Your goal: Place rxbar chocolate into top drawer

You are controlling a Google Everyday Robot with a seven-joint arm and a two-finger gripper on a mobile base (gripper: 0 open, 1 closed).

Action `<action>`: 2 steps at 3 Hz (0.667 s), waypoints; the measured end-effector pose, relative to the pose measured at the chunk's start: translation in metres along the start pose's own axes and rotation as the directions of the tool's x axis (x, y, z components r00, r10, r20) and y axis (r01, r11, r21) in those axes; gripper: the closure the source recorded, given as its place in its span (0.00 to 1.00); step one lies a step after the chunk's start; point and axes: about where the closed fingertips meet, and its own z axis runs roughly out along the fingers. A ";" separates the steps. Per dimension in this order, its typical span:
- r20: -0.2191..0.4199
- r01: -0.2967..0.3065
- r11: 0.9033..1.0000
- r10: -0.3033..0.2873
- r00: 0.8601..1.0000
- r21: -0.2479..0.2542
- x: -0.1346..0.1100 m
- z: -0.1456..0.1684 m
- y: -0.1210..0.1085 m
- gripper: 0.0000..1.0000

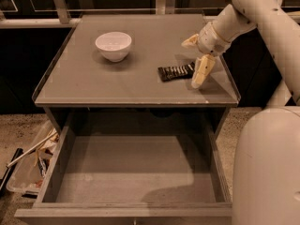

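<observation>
The snack bar (176,71) lies flat on the grey tabletop (89,86), toward its right side, with its long side running roughly left to right. It is dark, with pale lettering on the wrapper.

The gripper (195,56) hangs over the right part of the tabletop, at the right end of the bar. Its 2 fingers stand apart: 1 pale finger (202,72) points down just beside the bar's right end, and the other sits higher and further back. Nothing is held between them. Whether the lower finger touches the bar cannot be told. The white arm (243,13) reaches in from the upper right.

A white bowl (113,45) stands upright on the left back part of the tabletop, well apart from the bar.

Below the tabletop, the top drawer (122,212) is pulled out toward the camera, showing a flat grey floor and low sides.

A clear bin (23,175) of clutter sits on the floor at the left. The robot's white body (267,172) fills the lower right corner.
</observation>
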 end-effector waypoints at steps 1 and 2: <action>0.002 -0.004 1.000 0.004 1.000 -0.005 0.001 0.004 -0.002 0.00; 0.002 -0.004 1.000 0.004 1.000 -0.005 0.001 0.004 -0.002 0.19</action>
